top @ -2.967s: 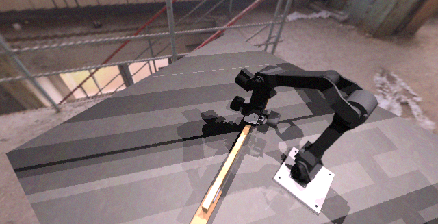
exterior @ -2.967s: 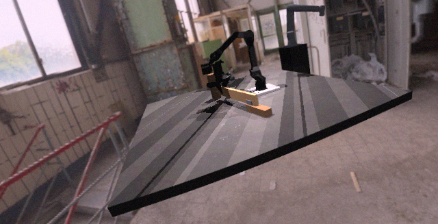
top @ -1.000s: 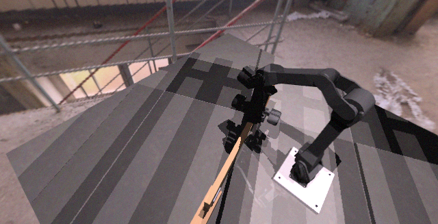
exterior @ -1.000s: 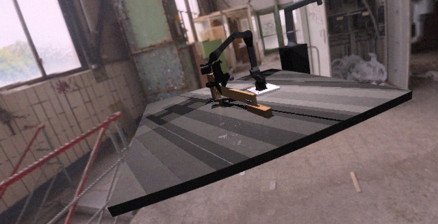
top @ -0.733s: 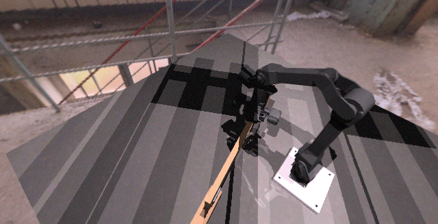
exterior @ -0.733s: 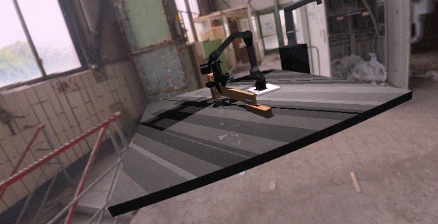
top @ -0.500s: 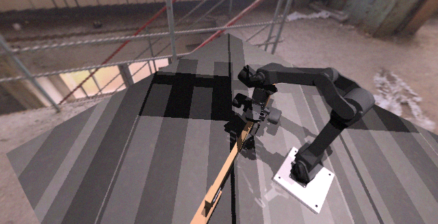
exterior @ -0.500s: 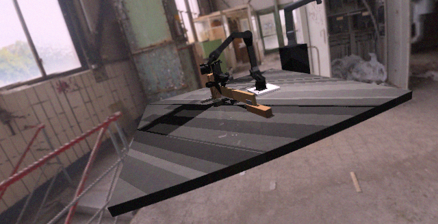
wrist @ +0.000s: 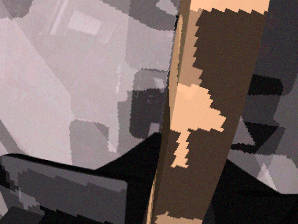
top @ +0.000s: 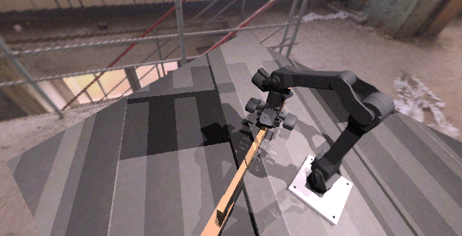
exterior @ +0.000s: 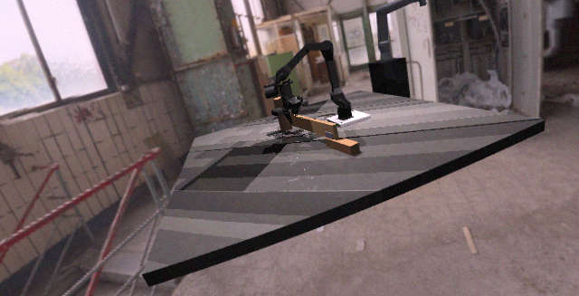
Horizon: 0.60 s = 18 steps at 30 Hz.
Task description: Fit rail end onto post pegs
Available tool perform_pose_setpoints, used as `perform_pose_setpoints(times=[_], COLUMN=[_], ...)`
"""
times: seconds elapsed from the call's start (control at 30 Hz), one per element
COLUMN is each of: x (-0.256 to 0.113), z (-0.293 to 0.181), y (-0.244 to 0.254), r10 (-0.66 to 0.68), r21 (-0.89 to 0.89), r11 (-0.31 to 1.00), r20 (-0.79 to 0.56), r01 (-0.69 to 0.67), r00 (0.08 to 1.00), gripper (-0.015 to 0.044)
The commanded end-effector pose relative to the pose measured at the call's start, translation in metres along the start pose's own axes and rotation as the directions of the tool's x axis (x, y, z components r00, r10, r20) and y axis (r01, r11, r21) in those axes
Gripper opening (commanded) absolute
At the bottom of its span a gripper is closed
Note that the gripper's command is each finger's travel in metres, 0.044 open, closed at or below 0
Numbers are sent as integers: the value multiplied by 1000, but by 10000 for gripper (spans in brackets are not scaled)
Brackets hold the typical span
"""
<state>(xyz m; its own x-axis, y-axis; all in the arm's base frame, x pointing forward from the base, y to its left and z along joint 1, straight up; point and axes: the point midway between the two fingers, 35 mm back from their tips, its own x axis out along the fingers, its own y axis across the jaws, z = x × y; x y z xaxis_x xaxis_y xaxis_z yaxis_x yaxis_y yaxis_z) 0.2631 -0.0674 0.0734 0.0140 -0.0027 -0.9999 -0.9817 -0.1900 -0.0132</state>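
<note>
The long wooden rail (top: 240,178) (exterior: 309,124) (wrist: 220,65) runs from the low footboard block (top: 210,229) (exterior: 347,146) to my gripper. Its far end sits at the bracket on the block; how deeply is hard to tell. My gripper (top: 266,125) (exterior: 290,113) is shut on the rail close to its near end, which is held above the table and looks roughly level. The upright wooden post (exterior: 284,123) stands just beyond the gripper, mostly hidden behind it. The pegs, the rail's holes and any gap between rail end and post are hidden.
The arm's white base plate (top: 325,200) (exterior: 362,117) stands beside the rail on the striped grey table (top: 137,189) (exterior: 253,210). Dark shadows of the arm fall around the gripper. Red and grey railings stand beyond the table's edge.
</note>
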Motion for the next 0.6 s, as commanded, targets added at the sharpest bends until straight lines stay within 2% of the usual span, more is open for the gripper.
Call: perform_pose_setpoints(times=[0.0, 0.57], x=[-1, -2], z=[-3, -8], y=[-2, -1], r10=[-6, -6], r21=[-3, -3], r11=[1000, 1000], r20=[-5, -6], r01=[6, 6], r00=[1000, 1000], gripper=[0, 0])
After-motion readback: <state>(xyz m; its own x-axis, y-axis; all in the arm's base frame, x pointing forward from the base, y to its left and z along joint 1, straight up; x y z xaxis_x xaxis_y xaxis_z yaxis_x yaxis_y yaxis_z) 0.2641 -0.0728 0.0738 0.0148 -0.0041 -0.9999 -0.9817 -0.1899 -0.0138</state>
